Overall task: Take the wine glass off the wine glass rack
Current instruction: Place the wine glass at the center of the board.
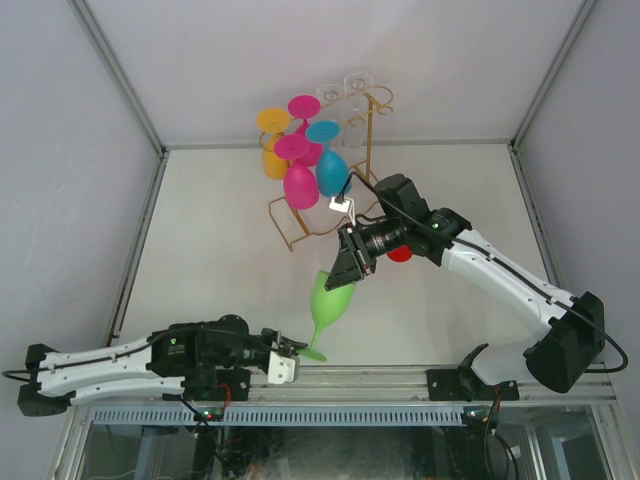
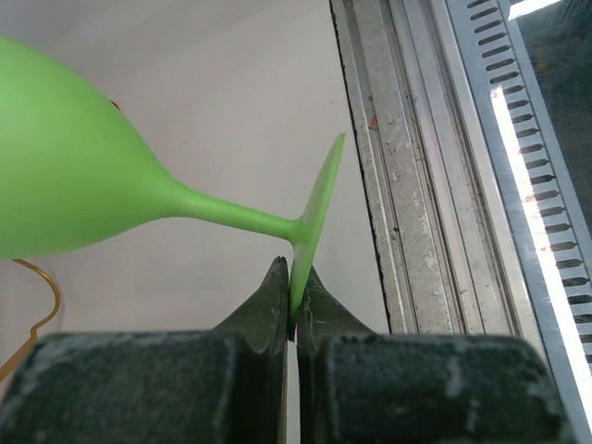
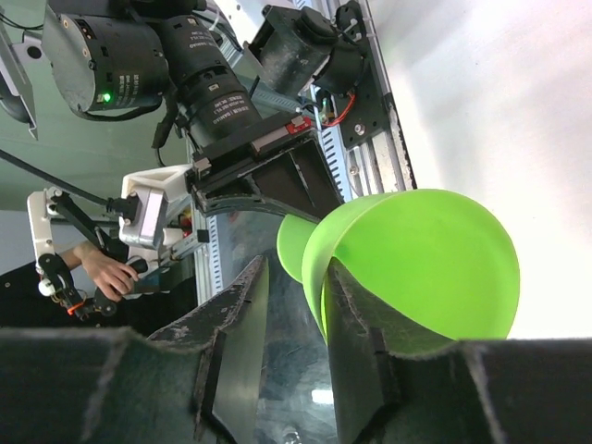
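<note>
The green wine glass point(image 1: 330, 300) is off the wine glass rack point(image 1: 280, 226). It is held in the air on the rack's near side, just past the wavy base, and is tilted. Its bowl points back toward the rack and its foot points away from it.

The left gripper point(image 1: 297, 349) is on the side of the glass farthest from the rack. In the left wrist view this gripper point(image 2: 291, 310) is clenched on the thin edge of the glass's foot. The stem and bowl point(image 2: 83, 176) reach out beyond it, and a loop of the rack's gold wire point(image 2: 51, 301) shows under the bowl.

The right gripper point(image 1: 345, 275) is at the bowl end, between the foot and the rack's base. In the right wrist view its jaws point(image 3: 296, 268) are parted and astride the bowl's rim point(image 3: 435, 259). 1 finger is against the bowl's wall and the other stands clear of it, with a dark gap between, so it is not clamped.

On the rack hang other glasses: a yellow glass point(image 1: 272, 140), 2 pink glasses point(image 1: 300, 180), a blue glass point(image 1: 330, 165) and clear glasses point(image 1: 345, 90) at the far end. The rack stands on the pale surface point(image 1: 220, 260).
</note>
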`<state>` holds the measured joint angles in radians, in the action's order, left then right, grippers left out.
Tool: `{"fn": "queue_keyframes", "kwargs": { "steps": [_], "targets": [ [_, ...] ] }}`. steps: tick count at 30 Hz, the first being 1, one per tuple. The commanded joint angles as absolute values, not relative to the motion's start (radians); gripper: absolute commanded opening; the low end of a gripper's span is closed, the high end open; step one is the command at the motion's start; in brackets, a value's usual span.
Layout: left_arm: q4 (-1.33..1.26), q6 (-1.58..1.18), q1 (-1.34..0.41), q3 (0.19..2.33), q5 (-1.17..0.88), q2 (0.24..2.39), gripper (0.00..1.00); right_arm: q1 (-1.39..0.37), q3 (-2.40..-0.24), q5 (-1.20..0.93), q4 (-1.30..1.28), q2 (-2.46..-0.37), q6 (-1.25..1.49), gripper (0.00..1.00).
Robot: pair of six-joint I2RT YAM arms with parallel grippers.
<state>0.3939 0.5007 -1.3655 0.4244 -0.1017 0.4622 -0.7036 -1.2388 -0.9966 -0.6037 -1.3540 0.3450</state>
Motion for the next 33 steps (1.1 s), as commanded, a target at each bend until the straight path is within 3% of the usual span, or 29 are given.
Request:
{"fn": "queue_keyframes", "kwargs": {
  "steps": [1,6,14,18,22,27,33],
  "targets": [
    [0.359,0.486,-1.348,0.435,0.003,0.517,0.00,-0.730,-1.276,-1.101,-0.640,-1.348,0.324,0.30],
    [0.353,0.495,-1.347,0.416,0.047,0.477,0.00,-0.730,-1.276,-1.037,-0.657,-1.344,0.323,0.40],
    [0.351,0.511,-1.347,0.414,0.065,0.487,0.00,-0.730,-1.275,-0.964,-0.654,-1.374,0.359,0.40],
    [0.351,0.515,-1.348,0.411,0.056,0.477,0.00,-0.718,-1.276,-0.987,-0.646,-1.392,0.387,0.32],
    [0.351,0.513,-1.347,0.410,0.067,0.472,0.01,-0.686,-1.275,-1.001,-0.611,-1.387,0.420,0.17],
    [0.332,0.473,-1.347,0.400,0.111,0.480,0.18,-0.692,-1.275,-1.000,-0.583,-1.358,0.420,0.00],
    [0.318,0.455,-1.347,0.392,0.127,0.466,0.50,-0.704,-1.273,-0.907,-0.569,-1.316,0.409,0.00]
  ]
}}
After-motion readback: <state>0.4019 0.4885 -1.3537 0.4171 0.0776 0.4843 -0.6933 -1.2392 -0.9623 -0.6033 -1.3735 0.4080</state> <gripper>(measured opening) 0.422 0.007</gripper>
